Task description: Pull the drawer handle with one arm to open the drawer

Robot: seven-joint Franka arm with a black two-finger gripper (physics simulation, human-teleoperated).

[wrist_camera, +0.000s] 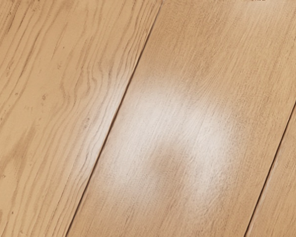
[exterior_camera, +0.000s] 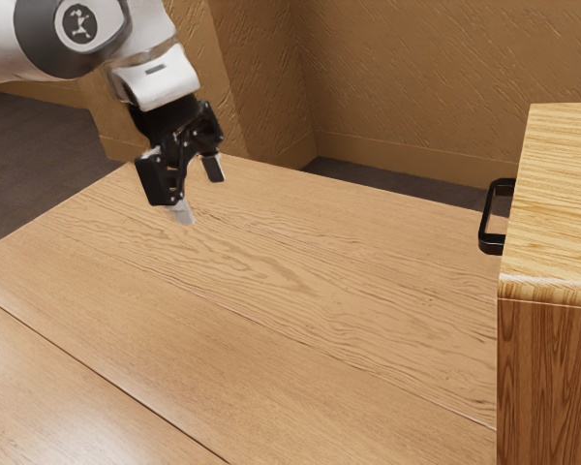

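Note:
A wooden cabinet (exterior_camera: 554, 271) stands at the exterior view's right edge. A black loop handle (exterior_camera: 494, 216) sticks out from its hidden front face, toward the view's left. My black gripper (exterior_camera: 198, 192) hangs above the wooden table (exterior_camera: 300, 300) at the upper left, far from the handle. Its fingers stand apart with nothing between them. The wrist view looks straight down on bare table planks (wrist_camera: 89, 118) under my hand.
The table top stretches wide between my gripper and the cabinet. A brown textured wall (exterior_camera: 416, 77) rises behind the table, with dark floor (exterior_camera: 39, 155) at the far left.

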